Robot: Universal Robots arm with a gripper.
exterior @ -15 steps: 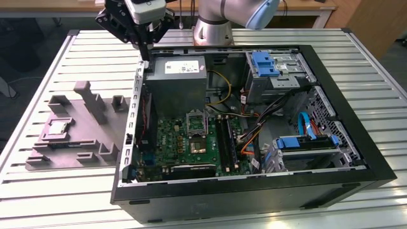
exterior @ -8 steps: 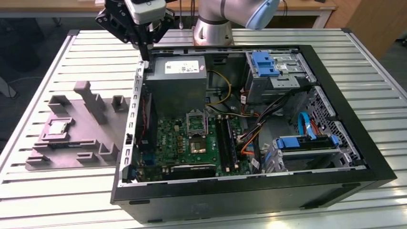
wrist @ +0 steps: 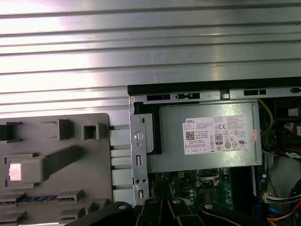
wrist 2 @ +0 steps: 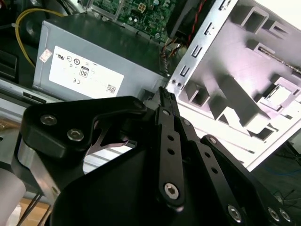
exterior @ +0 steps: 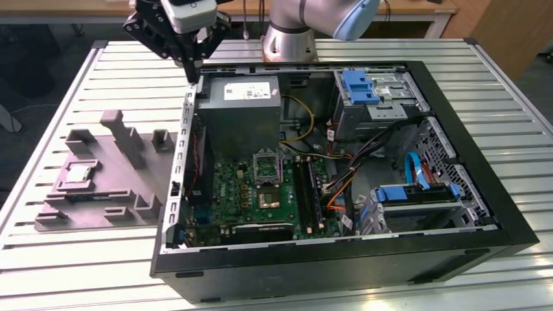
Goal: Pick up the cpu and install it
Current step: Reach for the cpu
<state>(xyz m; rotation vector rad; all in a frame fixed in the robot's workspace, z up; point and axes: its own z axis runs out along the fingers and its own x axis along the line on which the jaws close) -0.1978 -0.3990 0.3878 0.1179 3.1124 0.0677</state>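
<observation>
The pincer point(exterior: 191, 72) hangs above the rim of the open computer case point(exterior: 484, 194), at the corner by the power supply point(exterior: 246, 107). Its fingers are drawn together to a narrow point, with nothing held between them.

The cpu point(exterior: 82, 173) has not been picked up. It lies well apart from the pincer, lower down and off to the side outside the case, on the exterior view's left. In the first wrist view it shows as a bright square point(wrist: 15, 171).

I judge the task barely begun: both the grasp and the seating in the socket point(exterior: 269, 197) are left to do. The socket sits on the motherboard point(exterior: 233, 188), inside the case and well below the pincer. Its metal frame point(exterior: 266, 163) seems to be swung up and the seat looks bare.

- The grey tray point(exterior: 121, 194) rests on the slatted desk point(exterior: 87, 78) just beside the case. The cpu sits in one of its pockets, a dark strip lies in a slot near it, and the other pockets look unfilled.
- The case holds the power supply just to the side of the pincer. Farther off are the motherboard, the drive cages point(exterior: 372, 91) with blue parts, and loose cables point(exterior: 346, 175).
</observation>
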